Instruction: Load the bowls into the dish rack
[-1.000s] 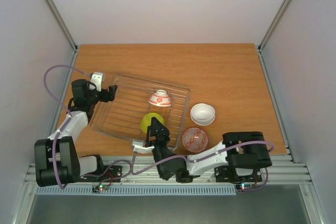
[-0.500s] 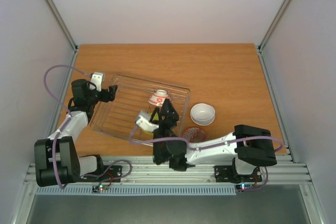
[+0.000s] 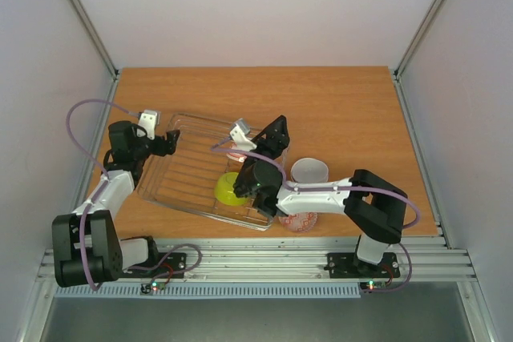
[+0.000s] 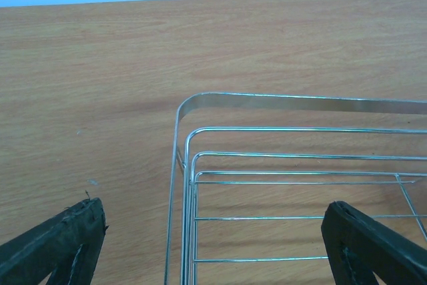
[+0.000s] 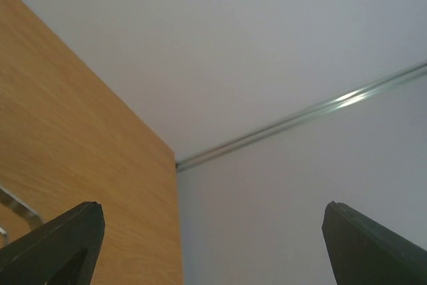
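Note:
The dish rack [image 3: 183, 172] lies at the table's left, and its wire corner [image 4: 190, 131] shows in the left wrist view. My left gripper [image 3: 171, 142] is open and empty, with its jaws on either side of that far-left corner [image 4: 213, 245]. The lime green bowl [image 3: 227, 190] sits in the rack near its front. The white bowl with red pattern [image 3: 237, 153] is in the rack, mostly hidden by my right wrist. My right gripper [image 3: 278, 129] is open, empty and raised over the rack's right end; its wrist view [image 5: 213, 245] faces the back wall. The plain white bowl [image 3: 309, 171] and the red-patterned-inside bowl [image 3: 298, 219] stand on the table right of the rack. No orange bowl is in view.
The right arm [image 3: 321, 195] stretches across the table's front right, over part of the red-patterned-inside bowl. Grey walls with metal rails [image 3: 84, 18] close in the table on three sides. Bare wood [image 3: 345, 110] lies behind and to the right of the rack.
My right arm has swung up from the rack's near edge and across it, so its gripper is now raised over the rack's far right. The left arm and bowls have not moved.

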You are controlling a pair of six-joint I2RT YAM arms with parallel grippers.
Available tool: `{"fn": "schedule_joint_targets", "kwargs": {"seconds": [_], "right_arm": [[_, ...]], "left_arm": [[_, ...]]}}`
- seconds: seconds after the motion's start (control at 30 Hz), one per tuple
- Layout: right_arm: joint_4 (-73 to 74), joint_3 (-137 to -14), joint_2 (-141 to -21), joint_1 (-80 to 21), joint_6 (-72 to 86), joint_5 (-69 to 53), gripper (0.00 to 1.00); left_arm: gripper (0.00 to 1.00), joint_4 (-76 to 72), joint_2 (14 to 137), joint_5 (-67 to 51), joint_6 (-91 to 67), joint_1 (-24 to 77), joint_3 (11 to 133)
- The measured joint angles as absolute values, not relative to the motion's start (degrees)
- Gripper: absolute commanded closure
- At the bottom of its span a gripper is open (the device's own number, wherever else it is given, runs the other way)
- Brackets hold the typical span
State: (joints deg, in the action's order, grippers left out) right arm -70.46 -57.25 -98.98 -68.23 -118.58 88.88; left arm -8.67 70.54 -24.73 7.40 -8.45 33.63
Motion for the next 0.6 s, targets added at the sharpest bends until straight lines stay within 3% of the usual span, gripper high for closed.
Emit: {"fn": "schedule_joint_targets", "kwargs": {"seconds": [0.37, 0.6], "right_arm": [[-70.28, -54.26, -95.29, -60.10, -118.87, 88.88, 0.04], [-70.30, -53.69, -90.78, -63.33, -118.89, 88.88, 0.05]], "left_arm": [[0.11, -7.11, 71.11, -25.96, 8.03, -8.45, 33.63], [0.11, -6.87, 71.29, -26.79, 8.23, -8.45, 33.63]]}}
